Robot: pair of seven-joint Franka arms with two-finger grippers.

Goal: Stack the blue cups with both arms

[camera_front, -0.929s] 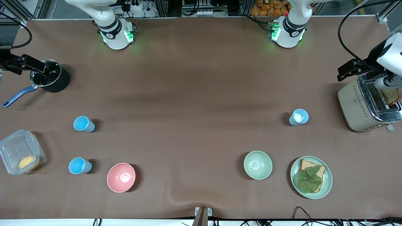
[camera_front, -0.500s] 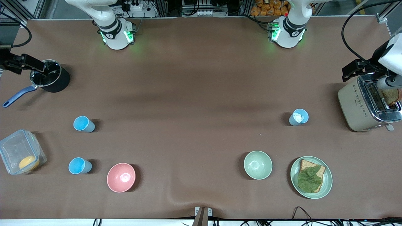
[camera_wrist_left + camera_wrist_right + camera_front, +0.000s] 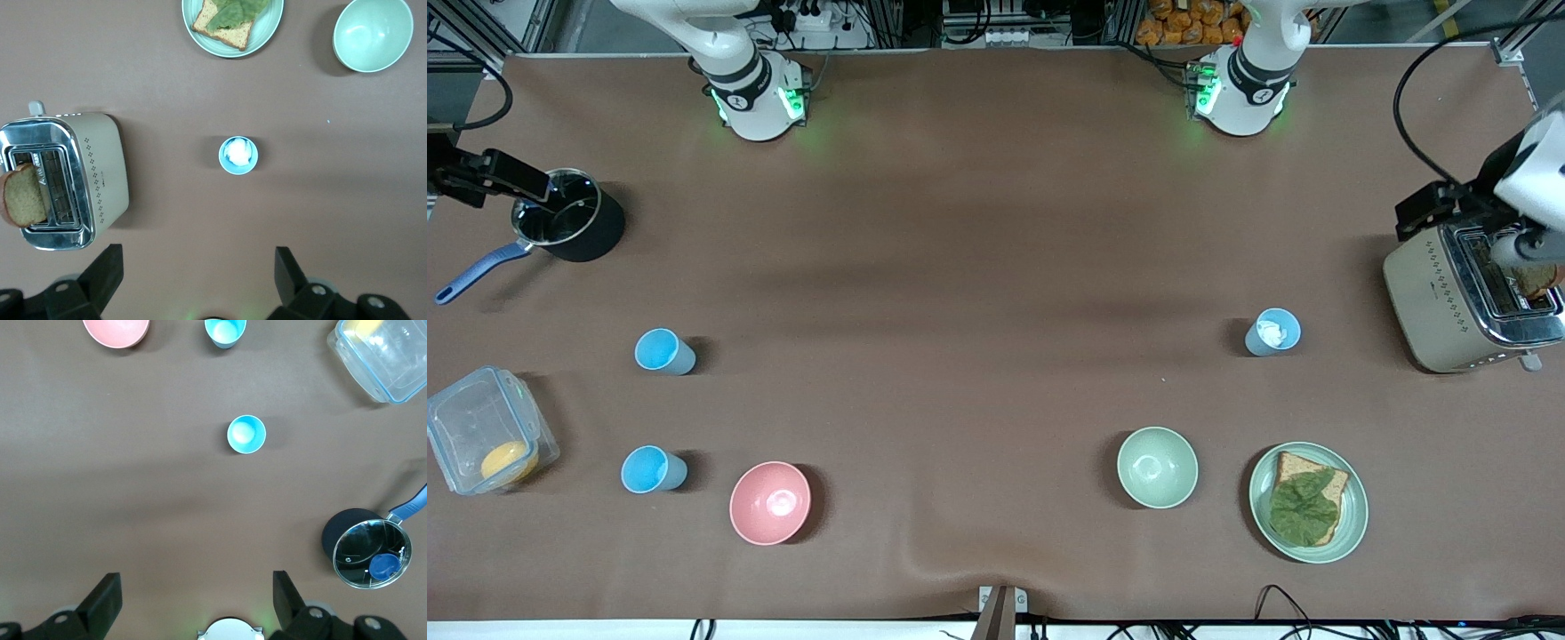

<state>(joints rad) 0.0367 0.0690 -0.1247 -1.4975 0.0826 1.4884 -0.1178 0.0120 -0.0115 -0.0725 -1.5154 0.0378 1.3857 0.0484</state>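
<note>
Three blue cups stand upright on the brown table. Two are at the right arm's end: one [image 3: 664,351] [image 3: 246,434], and one nearer the front camera [image 3: 653,469] [image 3: 225,332] beside the pink bowl. The third [image 3: 1272,332] [image 3: 238,155], at the left arm's end, has something white inside. My left gripper [image 3: 199,267] [image 3: 1436,206] is open and empty, high above the table near the toaster. My right gripper [image 3: 197,587] [image 3: 494,175] is open and empty, high above the table near the pot.
A pink bowl [image 3: 770,502], a pale green bowl [image 3: 1157,467] and a green plate [image 3: 1352,524] with bread and a leaf lie near the front camera. A toaster [image 3: 1440,302] holds a bread slice. A black pot [image 3: 574,227] and a clear box [image 3: 480,427] are at the right arm's end.
My left hand has drifted slightly outward toward the edge of the front view. The cups and everything else on the table have not moved.
</note>
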